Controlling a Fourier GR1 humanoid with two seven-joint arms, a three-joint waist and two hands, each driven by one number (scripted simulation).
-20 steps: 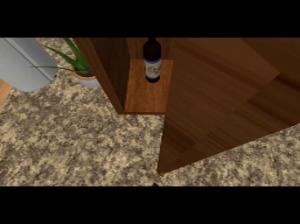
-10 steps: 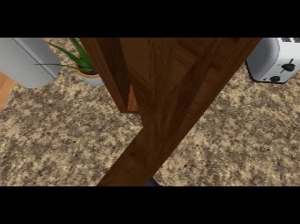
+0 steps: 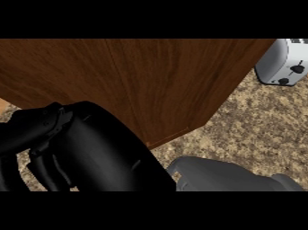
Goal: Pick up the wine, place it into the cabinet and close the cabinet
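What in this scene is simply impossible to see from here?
- Wine: shows nowhere in the head view; the cabinet fills the upper picture with wood, hiding whatever is inside.
- Cabinet's lower left edge: covered by the right hand, so full closure cannot be judged.
- Toaster: cut off by the top edge.

You have a toaster (image 3: 286, 61) at the far right, well apart from the hand (image 3: 83, 152) and up beyond it. It is white and grey, with two dark knobs on the side facing you, and it runs partly out of view at the top right. It stands on the desk (image 3: 262, 126), whose speckled brown and beige stone top shows to the right of the hand and just past it.
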